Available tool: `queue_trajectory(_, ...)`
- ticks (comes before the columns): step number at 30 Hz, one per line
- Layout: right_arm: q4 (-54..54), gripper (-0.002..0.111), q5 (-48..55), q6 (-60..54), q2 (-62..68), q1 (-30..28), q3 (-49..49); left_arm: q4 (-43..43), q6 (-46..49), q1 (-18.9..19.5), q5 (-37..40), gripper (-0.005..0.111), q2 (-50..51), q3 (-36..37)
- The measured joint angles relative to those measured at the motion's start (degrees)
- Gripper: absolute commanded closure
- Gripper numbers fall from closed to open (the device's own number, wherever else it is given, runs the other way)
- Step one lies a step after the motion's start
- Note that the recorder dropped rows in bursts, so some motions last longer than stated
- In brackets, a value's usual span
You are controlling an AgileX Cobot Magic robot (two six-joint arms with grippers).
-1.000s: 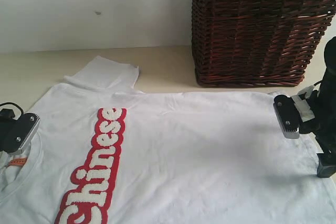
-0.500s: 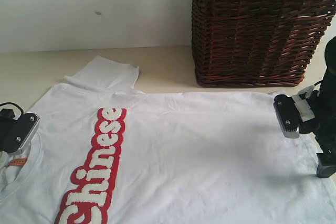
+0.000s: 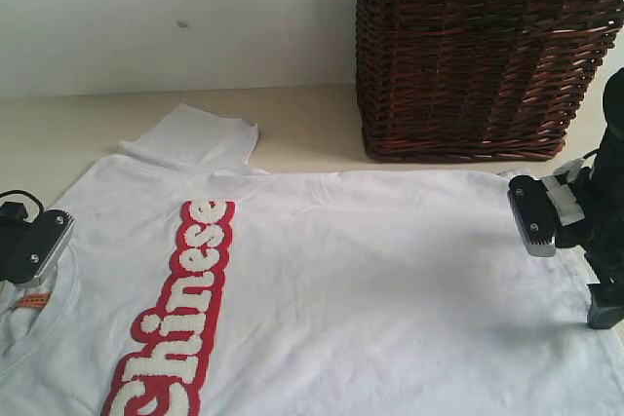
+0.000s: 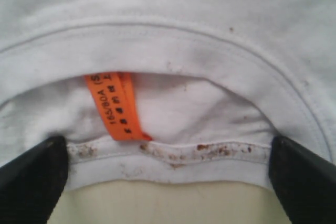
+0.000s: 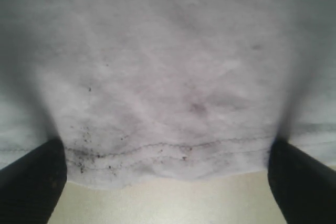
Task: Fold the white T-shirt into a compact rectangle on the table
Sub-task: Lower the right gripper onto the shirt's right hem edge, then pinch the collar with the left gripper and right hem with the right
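Still, I am keeping my left pincer spread over the collar, right pincer spread over the hem; the white T-shirt is lying on the table, partly cropped, unmoved.

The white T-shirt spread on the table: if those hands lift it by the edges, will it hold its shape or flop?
Probably flop: the white T-shirt lies flat with soft wrinkles, so it would likely sag between lifted points. It looks thin, so probably light. Pushed, it would likely bunch on the table rather than slide whole.
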Motion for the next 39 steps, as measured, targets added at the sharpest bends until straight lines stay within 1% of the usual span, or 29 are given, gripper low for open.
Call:
queue_trajectory(2, -0.5, 0.043, -0.1, 0.0, 0.0, 0.0, 0.0, 0.0, 0.0, 0.0, 0.0, 0.002, 0.0, 0.0)
queue_trajectory(3, -0.6, 0.059, -0.2, 0.0, 0.0, 0.0, 0.0, 0.0, 0.0, 0.0, 0.0, 0.002, 0.0, 0.0)
queue_trajectory(4, -0.7, 0.07, -0.2, 0.0, 0.0, 0.0, 0.0, 0.0, 0.0, 0.0, 0.0, 0.002, 0.0, 0.0)
queue_trajectory(6, -0.7, 0.099, -0.5, 0.0, 0.0, 0.0, 0.0, 0.0, 0.0, 0.0, 0.0, 0.002, 0.0, 0.0)
queue_trajectory(7, -0.7, 0.108, -0.9, 0.0, 0.0, 0.0, 0.0, 0.0, 0.0, 0.0, 0.0, 0.002, 0.0, 0.0)
queue_trajectory(39, -1.0, 0.107, -2.3, 0.7, 0.0, 0.0, 0.0, 0.0, 0.0, 0.0, 0.0, 0.002, 0.0, 0.0)
